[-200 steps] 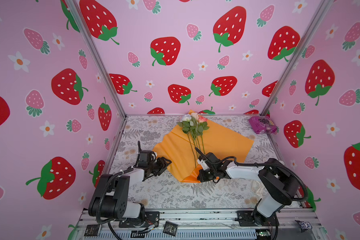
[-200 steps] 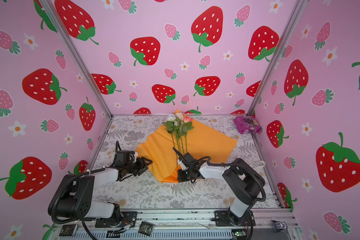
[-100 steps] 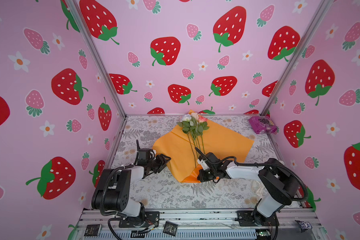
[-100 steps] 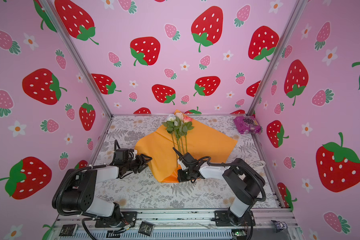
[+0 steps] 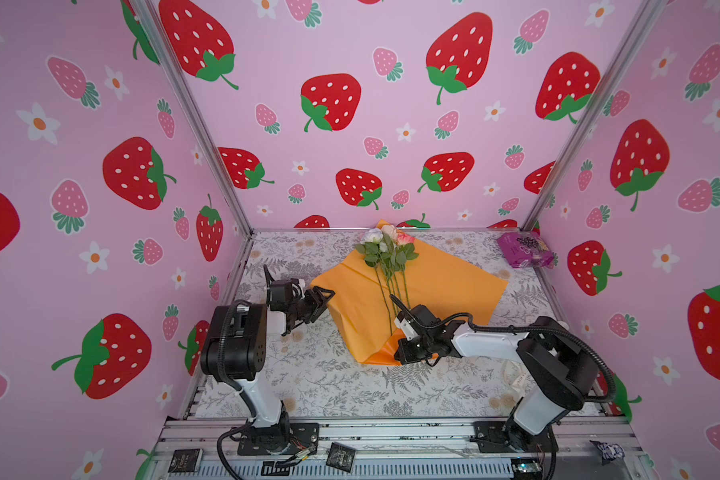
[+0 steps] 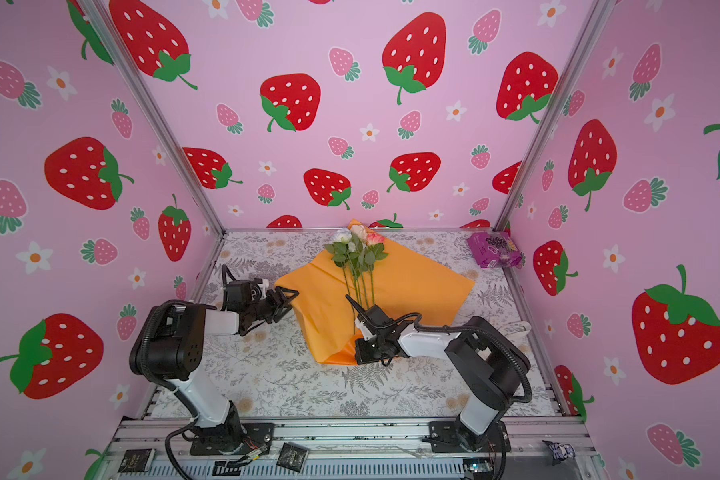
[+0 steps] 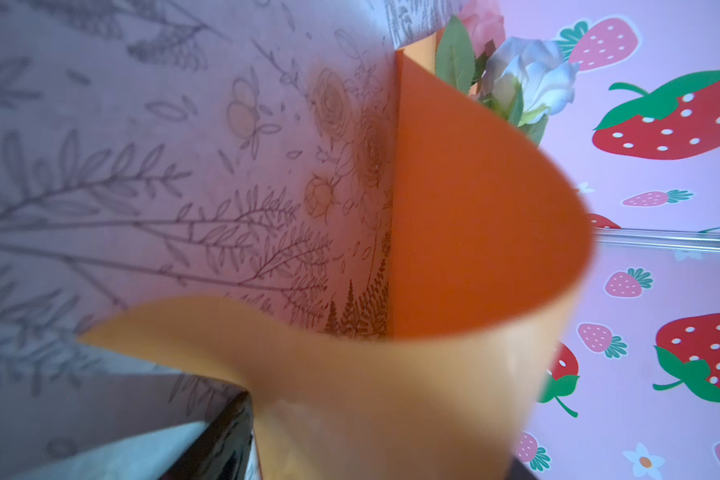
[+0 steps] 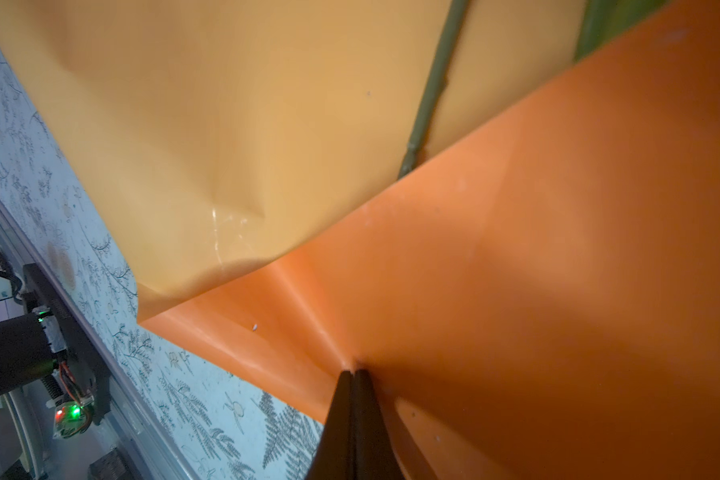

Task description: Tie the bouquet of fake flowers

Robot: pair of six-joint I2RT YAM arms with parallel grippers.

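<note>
1. The bouquet of fake flowers (image 5: 385,249) is a bunch of artificial roses with white, peach and pink heads, green leaves and long thin green stems. It lies mid-surface, with the heads toward the far wall and the stems running to the near side.
2. Under it is spread the bright orange wrapping paper (image 5: 445,286), a stiff, glossy sheet. Its left part stands lifted and curled. Its near corner is folded up over the stem ends.
3. The right hand (image 8: 353,372) is clamped on that near corner. Its jaws are pressed together with the paper pinched between them, and creases fan out from the pinch.
4. The left hand (image 5: 321,297) sits at the sheet's left corner with its jaws apart. Whether a finger touches the paper cannot be told.
5. The step in hand is probably folding the left flap across the stems.
   - The left hand should close squarely on the raised edge, not on the bare tip.
   - It should then carry the edge low and rightward over the stems.
   - The right hand should stay as a quiet anchor, since pulling there would drag the stems askew.
   - The sheet looks springy, so it may flip back if released early.
6. The grey floral-print surface (image 5: 329,374) carries everything. A small purple packet (image 5: 523,249) lies in the far right corner, well apart from the bouquet.
</note>
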